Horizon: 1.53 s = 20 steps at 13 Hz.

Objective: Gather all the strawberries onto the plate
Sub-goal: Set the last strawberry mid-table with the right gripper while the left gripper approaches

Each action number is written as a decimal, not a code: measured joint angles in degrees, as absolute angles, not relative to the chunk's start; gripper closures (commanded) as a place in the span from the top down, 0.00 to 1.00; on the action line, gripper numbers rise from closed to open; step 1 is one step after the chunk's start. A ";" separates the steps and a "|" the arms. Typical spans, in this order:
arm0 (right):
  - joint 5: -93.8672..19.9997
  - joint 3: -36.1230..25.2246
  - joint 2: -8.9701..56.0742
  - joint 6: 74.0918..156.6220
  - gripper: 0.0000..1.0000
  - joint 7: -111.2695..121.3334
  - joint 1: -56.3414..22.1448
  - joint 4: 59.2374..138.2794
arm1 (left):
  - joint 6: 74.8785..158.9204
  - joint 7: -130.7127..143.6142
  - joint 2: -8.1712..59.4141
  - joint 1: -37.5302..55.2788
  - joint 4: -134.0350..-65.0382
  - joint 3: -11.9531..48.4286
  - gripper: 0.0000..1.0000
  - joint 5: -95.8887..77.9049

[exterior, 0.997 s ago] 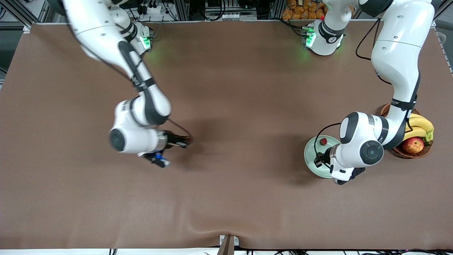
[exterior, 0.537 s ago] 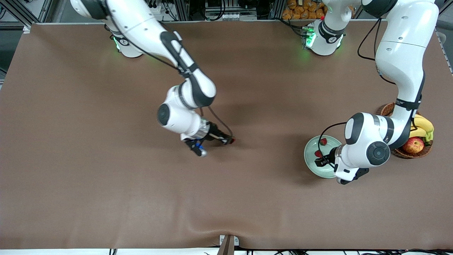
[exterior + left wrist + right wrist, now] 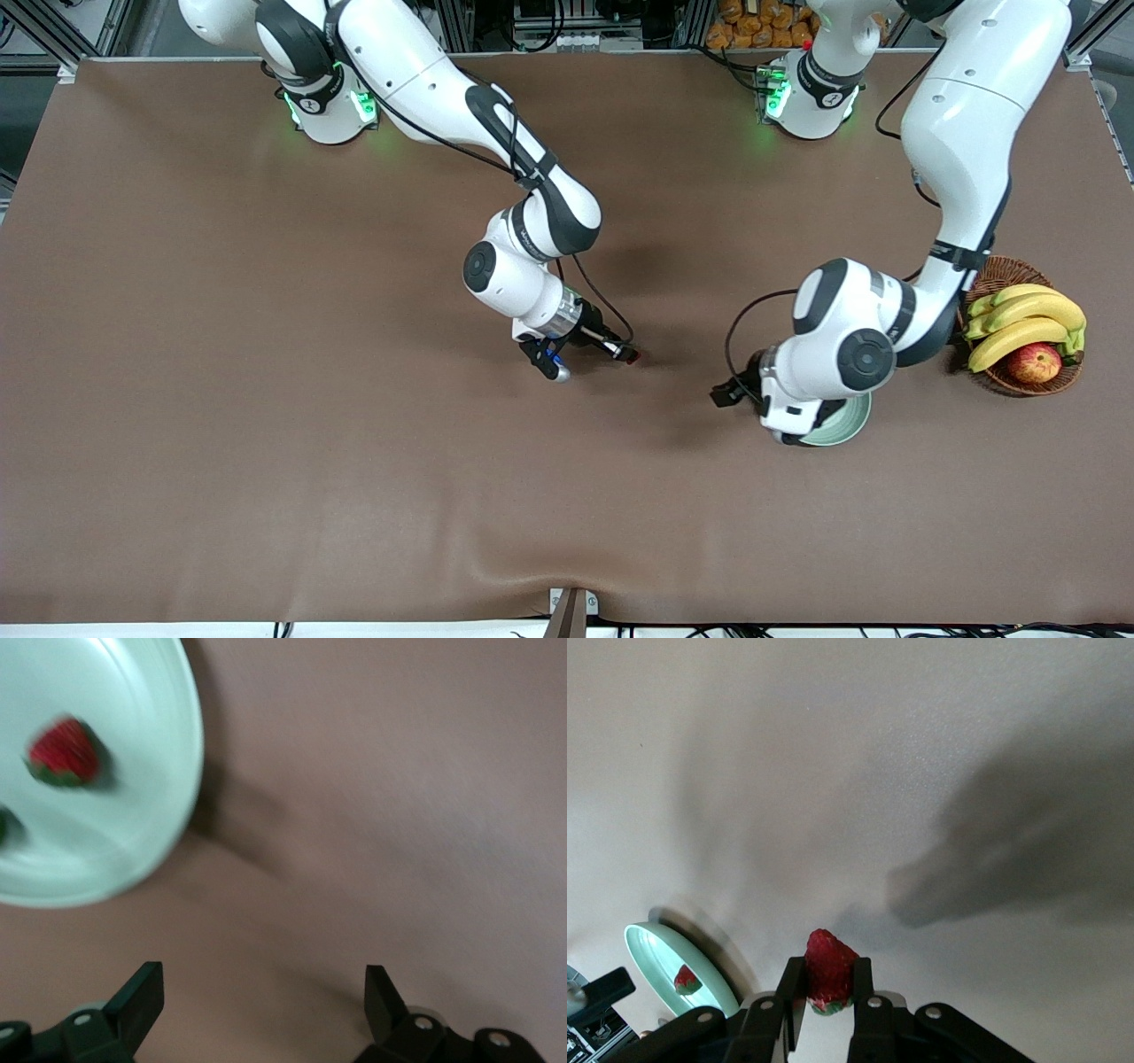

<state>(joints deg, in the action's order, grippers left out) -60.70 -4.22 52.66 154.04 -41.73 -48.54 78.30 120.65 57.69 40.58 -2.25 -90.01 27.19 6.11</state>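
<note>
Three berries: one strawberry (image 3: 830,968) sits pinched between the closed fingers of the right gripper (image 3: 625,354), up over bare table between the two arms; a second strawberry (image 3: 63,751) lies in the plate (image 3: 177,771); a dark scrap at the edge of the left wrist view may be the third, though I cannot tell.
Plate: pale green, near the left arm's end of the table, beside the fruit basket (image 3: 1019,377).
Left gripper: the left gripper (image 3: 725,395) hangs wide open and empty over bare table just beside the plate's rim.
Risk, collision: the left arm's wrist is over most of the plate, so the right arm, about to let its berry go over the bare table close by, could strike it unless it clears.
Risk, drop: the grip on the small berry is narrow; a jolt could let it slip onto the table too soon.
Risk, bounce: a release from too high could roll a berry over the shallow rim.
Hidden: in the front view the plate's inside is covered by the left arm, so the berry count there is unsure.
</note>
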 measured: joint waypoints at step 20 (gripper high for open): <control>-14.56 -6.18 22.11 106.37 1.00 -22.89 -13.11 91.12 | 129.21 97.29 46.34 10.30 -85.25 24.47 1.00 6.09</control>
